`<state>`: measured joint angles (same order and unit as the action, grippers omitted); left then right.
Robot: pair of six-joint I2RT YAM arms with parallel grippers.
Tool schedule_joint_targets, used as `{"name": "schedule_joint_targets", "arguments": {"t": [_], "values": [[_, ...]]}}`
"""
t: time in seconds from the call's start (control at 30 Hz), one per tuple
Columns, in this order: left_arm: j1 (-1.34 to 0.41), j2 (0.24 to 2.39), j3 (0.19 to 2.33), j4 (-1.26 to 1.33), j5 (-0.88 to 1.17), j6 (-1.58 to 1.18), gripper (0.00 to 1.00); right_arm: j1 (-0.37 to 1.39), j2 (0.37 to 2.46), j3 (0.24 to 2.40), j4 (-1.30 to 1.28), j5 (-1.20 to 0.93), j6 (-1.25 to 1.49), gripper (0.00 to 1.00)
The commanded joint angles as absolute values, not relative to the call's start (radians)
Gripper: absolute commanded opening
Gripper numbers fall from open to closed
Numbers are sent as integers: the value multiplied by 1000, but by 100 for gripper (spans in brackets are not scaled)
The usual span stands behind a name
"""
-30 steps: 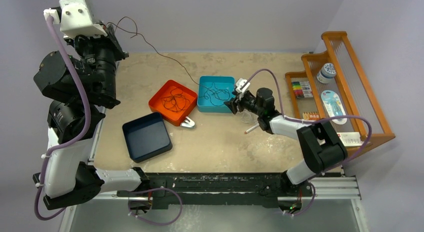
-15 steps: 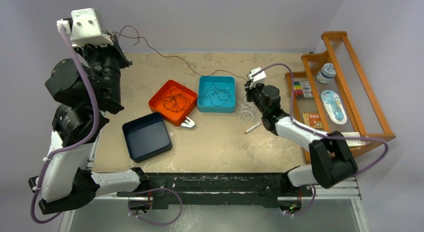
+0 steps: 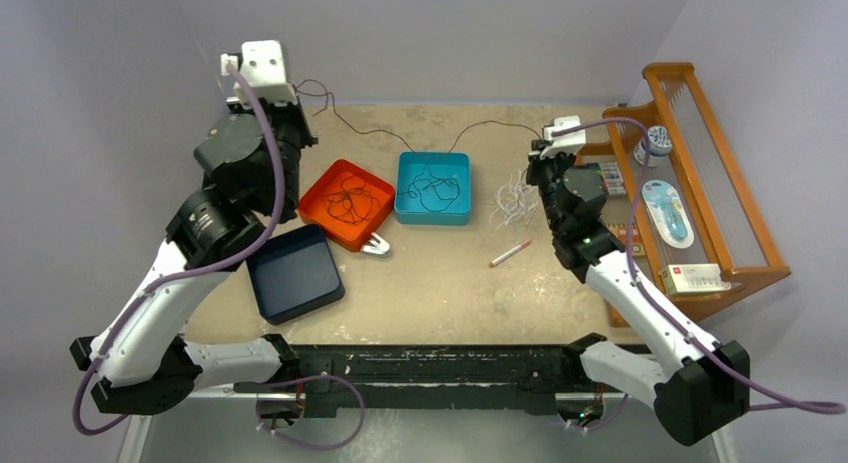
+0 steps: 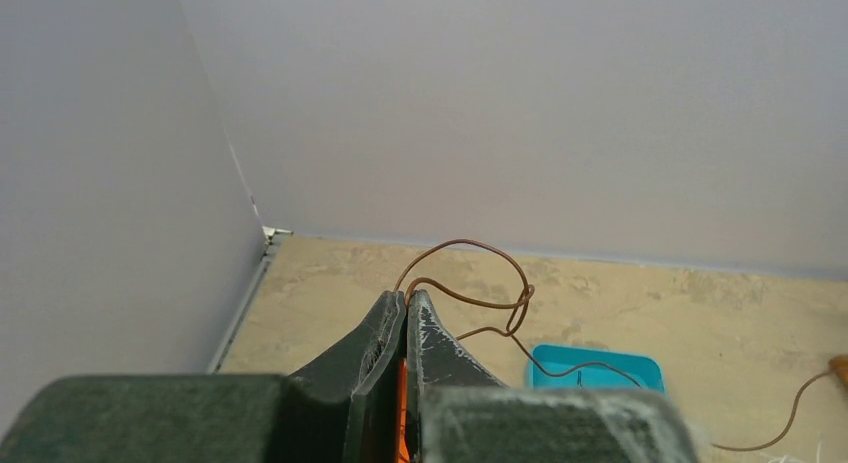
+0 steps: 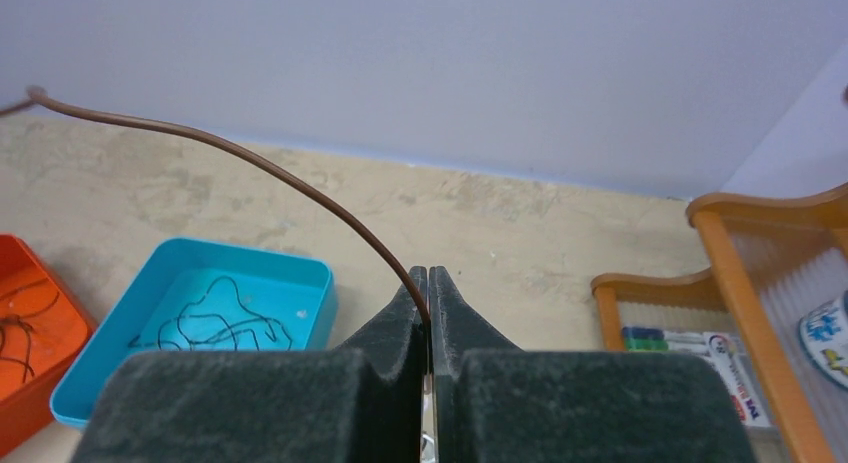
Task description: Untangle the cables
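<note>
spanning the beige surface [image 3: 440,283], the layout reads from the wooden rack [image 3: 735,198] on the right down to three trays: navy tray [image 3: 295,273], orange tray [image 3: 320,181], teal tray [image 3: 433,219]. above the far part of the surface one dark brown cable [image 5: 250,163] hangs in a slack, wavy line between the arms. the left tool [image 4: 406,301] is pinched together on one end, where the wire curls into a small loop, and the right tool [image 5: 428,278] is clamped on the other end. more tangles wait below: dark loops [image 3: 348,198] in the orange tray, a black cable [image 3: 432,188] in the teal tray, and a whitish-grey bundle [image 3: 512,201] lying on the surface just beside the right arm, near a pen [image 3: 510,253].

these wires look almost weightless and very limp, yet springy enough to hold curls. they likely slide through a loose pinch and snag on each other, so a firm grip near a free end, well clear of crossings, seems wisest. a hard tug may tighten the small loop by the left tool into a knot.
</note>
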<state>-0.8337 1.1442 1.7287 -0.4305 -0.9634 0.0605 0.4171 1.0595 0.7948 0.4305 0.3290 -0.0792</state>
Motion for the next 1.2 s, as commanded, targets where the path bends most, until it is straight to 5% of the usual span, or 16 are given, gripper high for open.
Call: {"name": "schedule_joint_targets", "arguments": {"t": [0.0, 0.3, 0.7, 0.93, 1.17], "values": [[-834, 1157, 1693, -382, -907, -8, 0, 419, 1007, 909, 343, 381, -111, 0], [-834, 1194, 1598, -331, -789, -88, 0, 418, 1009, 1030, 226, 365, -129, 0], [-827, 1278, 1494, -305, -304, -216, 0, 414, 976, 998, 136, 361, -105, 0], [-826, 1252, 1412, -288, -318, -275, 0, 413, 991, 1061, 143, 309, -113, 0], [-794, 1249, 1385, -319, -394, -317, 0, 413, 998, 1057, 170, 19, -101, 0]]}}
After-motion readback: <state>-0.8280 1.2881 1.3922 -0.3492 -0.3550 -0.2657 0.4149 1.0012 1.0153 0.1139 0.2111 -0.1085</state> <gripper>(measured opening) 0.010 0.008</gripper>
